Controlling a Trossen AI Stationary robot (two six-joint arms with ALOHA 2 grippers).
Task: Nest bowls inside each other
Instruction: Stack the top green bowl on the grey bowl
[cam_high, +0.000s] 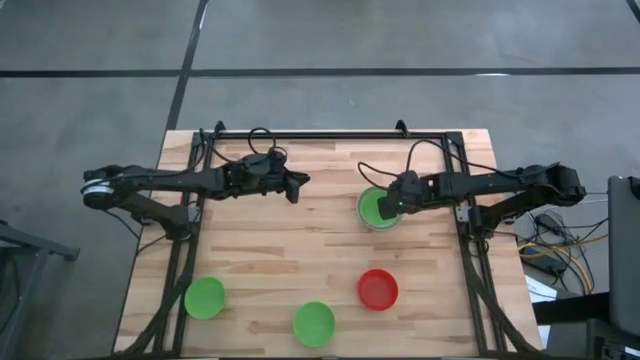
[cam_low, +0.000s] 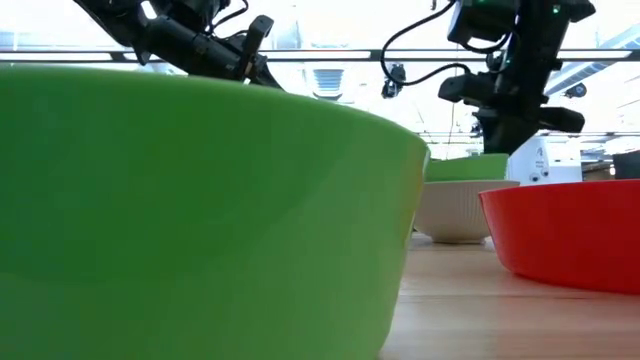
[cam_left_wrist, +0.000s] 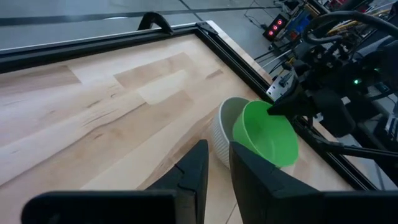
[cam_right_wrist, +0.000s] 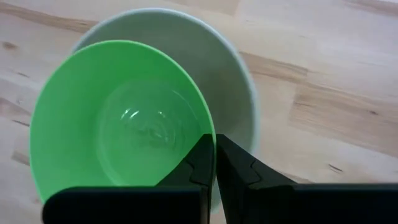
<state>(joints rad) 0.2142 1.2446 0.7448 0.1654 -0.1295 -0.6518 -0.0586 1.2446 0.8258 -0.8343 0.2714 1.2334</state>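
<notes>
My right gripper (cam_high: 392, 205) is shut on a bright green bowl (cam_right_wrist: 118, 118) over the pale grey-white bowl (cam_right_wrist: 230, 74), which stands on its base at the table's right. The low view shows the green bowl's rim (cam_low: 465, 167) above the white bowl's rim (cam_low: 455, 185), its lower part sunk inside. My left gripper (cam_left_wrist: 216, 163) hovers left of these bowls, open with nothing between its fingers. A second green bowl (cam_high: 205, 297), a third (cam_high: 314, 323) and the red bowl (cam_high: 378, 288) stand upright near the front edge. My right gripper pinches the green bowl's rim (cam_right_wrist: 210, 124) on the side toward the table's right, one finger (cam_right_wrist: 193, 165) inside the bowl and one outside. The fingers slant down from the right. The bowl hangs tilted with its lower part inside the white bowl; whether the two touch I cannot tell.
A black frame rail (cam_high: 330, 133) runs along the table's far edge and down both sides. Bare wood lies between the two arms and the three front bowls. In the low view the front green bowl (cam_low: 200, 220) fills the near left and the red bowl (cam_low: 565, 235) the right.
</notes>
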